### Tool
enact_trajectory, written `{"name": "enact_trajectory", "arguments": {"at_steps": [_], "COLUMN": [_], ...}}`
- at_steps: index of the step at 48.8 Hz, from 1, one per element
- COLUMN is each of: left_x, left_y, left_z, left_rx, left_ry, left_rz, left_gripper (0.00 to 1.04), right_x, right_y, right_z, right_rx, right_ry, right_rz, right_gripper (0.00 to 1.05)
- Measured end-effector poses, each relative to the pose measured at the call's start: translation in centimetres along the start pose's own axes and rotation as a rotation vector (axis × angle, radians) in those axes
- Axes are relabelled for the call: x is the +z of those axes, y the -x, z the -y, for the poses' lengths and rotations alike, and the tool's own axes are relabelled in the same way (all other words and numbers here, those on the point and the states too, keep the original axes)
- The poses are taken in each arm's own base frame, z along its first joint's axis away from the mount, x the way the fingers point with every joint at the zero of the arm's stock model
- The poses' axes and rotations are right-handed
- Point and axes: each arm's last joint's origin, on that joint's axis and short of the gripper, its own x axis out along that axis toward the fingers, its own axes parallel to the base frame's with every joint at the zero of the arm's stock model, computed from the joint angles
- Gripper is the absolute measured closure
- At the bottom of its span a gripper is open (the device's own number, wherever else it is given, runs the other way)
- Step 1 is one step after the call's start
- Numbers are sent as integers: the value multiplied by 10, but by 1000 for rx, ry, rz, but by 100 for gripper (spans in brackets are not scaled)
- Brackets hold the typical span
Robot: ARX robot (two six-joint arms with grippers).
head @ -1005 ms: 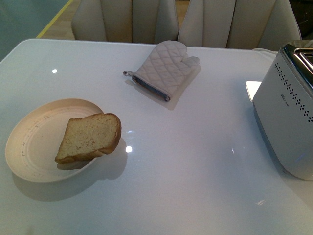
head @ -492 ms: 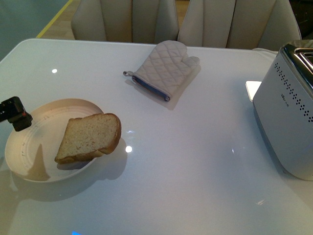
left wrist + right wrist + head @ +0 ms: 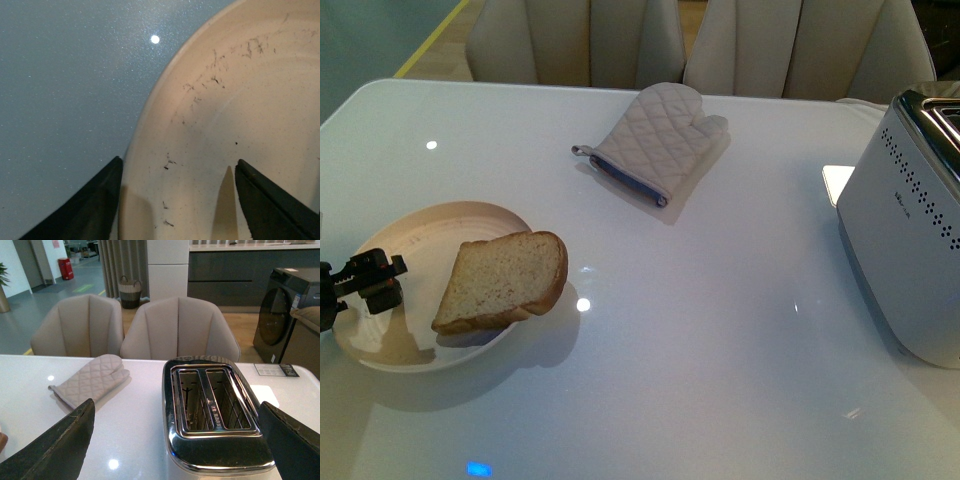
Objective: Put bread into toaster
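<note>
The bread (image 3: 505,280), a light-brown slice with a darker crust, lies tilted on the right side of a round cream plate (image 3: 395,250) at the table's left. My left gripper (image 3: 375,280) is open and empty over the plate's left rim, left of the bread and apart from it. In the left wrist view its fingers (image 3: 90,207) straddle bare plate (image 3: 225,100); no bread shows there. The silver-white toaster (image 3: 910,230) stands at the right edge. In the right wrist view my open right gripper (image 3: 175,445) is held level, with the toaster's (image 3: 215,405) two empty slots ahead between its fingers.
A quilted grey oven mitt (image 3: 655,140) lies at the back middle of the white table (image 3: 720,330); it also shows in the right wrist view (image 3: 90,380). Two beige chairs (image 3: 580,40) stand behind the table.
My left gripper came into the front view from the left edge and has moved down and to the right over the plate's rim, nearer the bread. The bread and toaster have not moved.
</note>
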Motion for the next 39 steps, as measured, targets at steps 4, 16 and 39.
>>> {"name": "enact_trajectory", "arguments": {"at_steps": [4, 16, 39], "left_x": [-1, -14, -54], "left_y": [0, 5, 17], "left_z": [3, 13, 88], "left_rx": [-3, -35, -150], "left_ry": [-11, -36, -42], "left_rz": [1, -14, -79], "left_gripper": [53, 87, 101], "right_x": [0, 0, 0], "right_y": [0, 0, 0], "right_z": [0, 0, 0], "right_rx": [0, 0, 0], "right_ry": [0, 0, 0], "right_rz": [0, 0, 0], "right_gripper": [9, 9, 9]}}
